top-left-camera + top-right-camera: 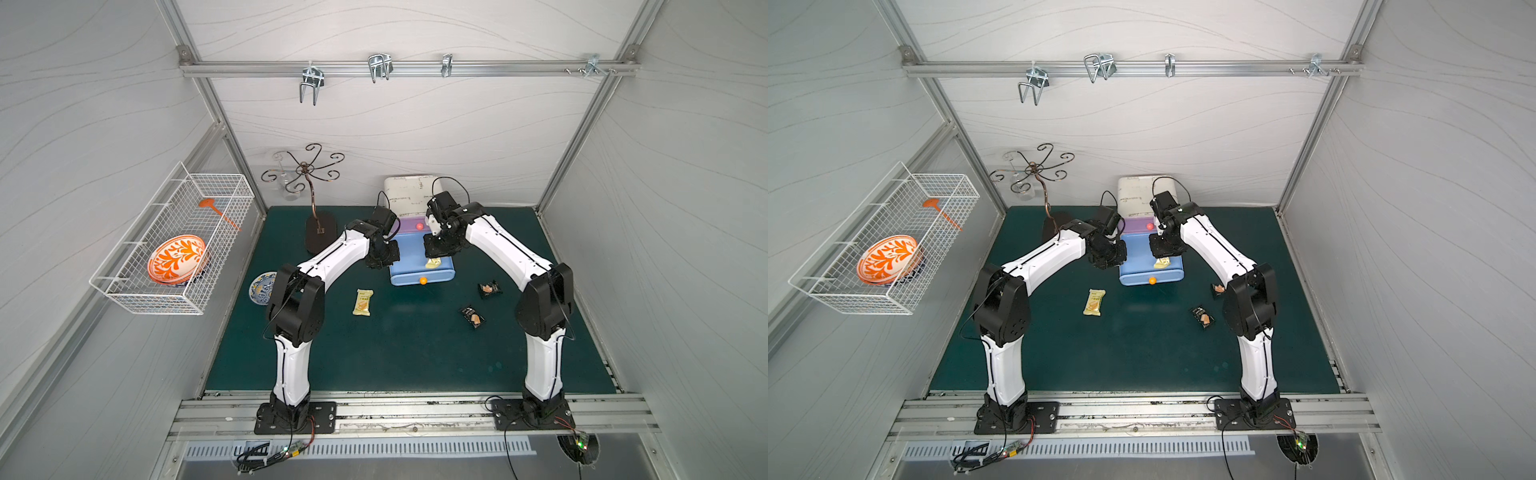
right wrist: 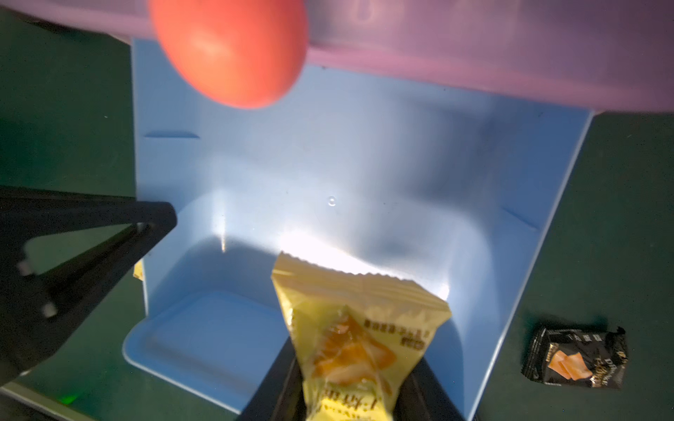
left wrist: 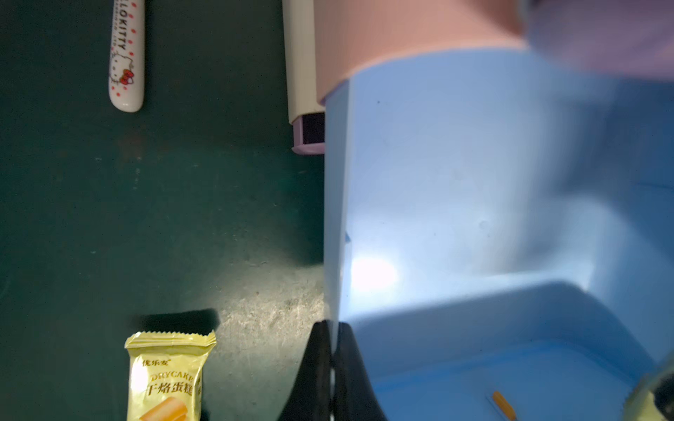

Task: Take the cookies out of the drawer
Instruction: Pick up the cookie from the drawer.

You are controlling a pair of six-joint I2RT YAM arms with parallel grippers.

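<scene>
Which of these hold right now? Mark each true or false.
1. The right gripper holds a yellow packet over the blue drawer. True.
2. Two black packets lie on the mat. True.
3. No yellow packet is on the mat. False: a second yellow packet lies there, before the drawer.
4. The left gripper is open, clear of the drawer. False: it is shut on the drawer's side wall.

Robot test cell of a laboratory type. Enclosed by grey wall panels (image 1: pixel 395 137) on an aluminium extrusion frame (image 1: pixel 582 137). Fitted with a left arm (image 1: pixel 332 257) and a right arm (image 1: pixel 507 249) bolted to a slotted front rail (image 1: pixel 415 411), a green work mat (image 1: pixel 407 353), a hook rail (image 1: pixel 415 66), a wire basket (image 1: pixel 137 291), and exposed wiring with a lit circuit board (image 1: pixel 581 444).
</scene>
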